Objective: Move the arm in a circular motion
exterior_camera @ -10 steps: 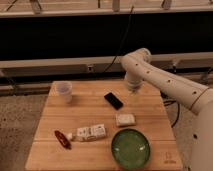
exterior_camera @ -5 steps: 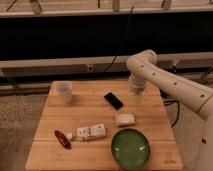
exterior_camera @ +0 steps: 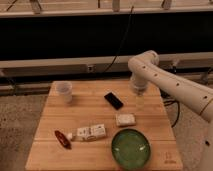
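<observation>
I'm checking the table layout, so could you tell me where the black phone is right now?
The black phone lies on the wooden table toward its far right, between the white cup and the gripper hanging above the right edge.

My gripper, on my arm, hangs over the wooden table's bare far-right corner. Obstacles: black phone just left, white block nearer, green bowl front-right, paper cup far-left. Centre-left passable.
</observation>
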`<state>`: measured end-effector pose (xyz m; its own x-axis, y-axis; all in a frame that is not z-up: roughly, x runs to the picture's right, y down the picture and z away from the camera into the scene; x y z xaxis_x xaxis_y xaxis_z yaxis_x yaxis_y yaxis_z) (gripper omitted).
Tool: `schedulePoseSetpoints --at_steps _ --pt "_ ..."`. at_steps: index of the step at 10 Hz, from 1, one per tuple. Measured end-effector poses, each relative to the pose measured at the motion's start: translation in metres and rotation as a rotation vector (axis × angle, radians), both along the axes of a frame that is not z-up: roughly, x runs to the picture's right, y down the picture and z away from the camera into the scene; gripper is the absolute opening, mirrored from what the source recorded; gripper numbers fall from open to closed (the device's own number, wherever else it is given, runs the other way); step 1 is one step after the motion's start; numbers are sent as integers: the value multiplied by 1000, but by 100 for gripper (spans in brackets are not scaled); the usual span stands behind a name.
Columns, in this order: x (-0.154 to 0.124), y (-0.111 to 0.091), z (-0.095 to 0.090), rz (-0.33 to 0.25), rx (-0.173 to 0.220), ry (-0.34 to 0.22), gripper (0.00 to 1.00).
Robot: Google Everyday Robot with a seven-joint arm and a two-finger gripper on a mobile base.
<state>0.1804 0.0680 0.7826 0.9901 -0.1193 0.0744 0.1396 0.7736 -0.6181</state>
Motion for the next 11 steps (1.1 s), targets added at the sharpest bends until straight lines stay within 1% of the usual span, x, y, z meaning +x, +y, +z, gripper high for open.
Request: schedulePoseSetpoints --at_steps 3,6,8,11 --pt "-6 0 -2 1 7 -6 80" --pt "-3 4 -7 10 10 4 80" --pt "-8 5 -8 -1 15 -5 80" --pt "-9 7 -11 -15 17 -5 80"
